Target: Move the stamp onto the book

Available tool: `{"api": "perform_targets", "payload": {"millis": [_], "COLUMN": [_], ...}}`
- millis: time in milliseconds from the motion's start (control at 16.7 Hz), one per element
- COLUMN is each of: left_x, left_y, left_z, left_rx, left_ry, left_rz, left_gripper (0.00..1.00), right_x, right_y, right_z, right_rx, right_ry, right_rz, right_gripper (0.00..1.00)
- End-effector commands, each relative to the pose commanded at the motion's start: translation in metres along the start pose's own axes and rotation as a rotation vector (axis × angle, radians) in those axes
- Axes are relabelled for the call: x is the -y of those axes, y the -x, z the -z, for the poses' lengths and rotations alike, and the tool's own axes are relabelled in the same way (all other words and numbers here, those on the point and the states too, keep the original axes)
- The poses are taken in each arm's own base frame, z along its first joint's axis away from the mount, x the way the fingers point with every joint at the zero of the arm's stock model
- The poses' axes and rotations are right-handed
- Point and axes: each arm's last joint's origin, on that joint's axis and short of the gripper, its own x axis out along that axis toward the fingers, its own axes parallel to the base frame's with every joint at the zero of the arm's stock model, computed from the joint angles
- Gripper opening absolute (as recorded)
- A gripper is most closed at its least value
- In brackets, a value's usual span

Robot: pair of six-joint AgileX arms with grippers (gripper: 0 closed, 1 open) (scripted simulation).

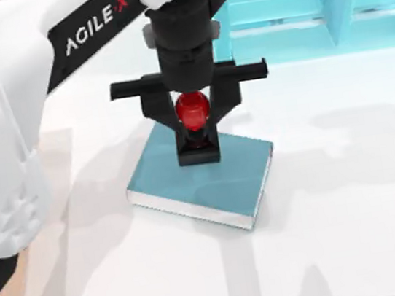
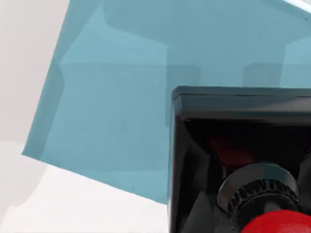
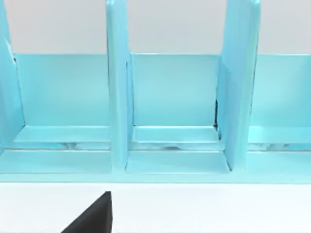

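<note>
The left end effector [image 1: 193, 113] reaches down over the middle of the desk [image 1: 344, 245], its two fingers closed on the red knob of the stamp [image 1: 193, 119]. The stamp's black square base sits over the far part of the teal-blue book [image 1: 188, 182], which lies flat on the desk in front of the light-blue shelf unit [image 3: 170, 97]; whether base and cover touch I cannot tell. In the left wrist view the black base [image 2: 233, 126] stands over the book's cover [image 2: 112, 97].
</note>
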Motion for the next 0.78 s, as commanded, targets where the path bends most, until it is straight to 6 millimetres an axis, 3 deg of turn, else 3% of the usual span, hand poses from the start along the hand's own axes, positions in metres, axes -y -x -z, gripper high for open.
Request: {"api": "perform_targets", "payload": {"millis": [360, 780], "left_x": [0.0000, 0.0000], "left_y": [0.0000, 0.0000], "left_z": [0.0000, 0.0000], "left_rx": [0.000, 0.000], "left_ry": [0.000, 0.000], "left_rz": [0.000, 0.000], "left_gripper": [0.98, 1.00], "right_x": [0.0000, 0.0000], "right_y": [0.0000, 0.0000], "right_z": [0.0000, 0.0000], "right_rx": [0.000, 0.000], "right_ry": [0.000, 0.000], "right_rz": [0.000, 0.000], "right_gripper": [1.00, 1.00]}}
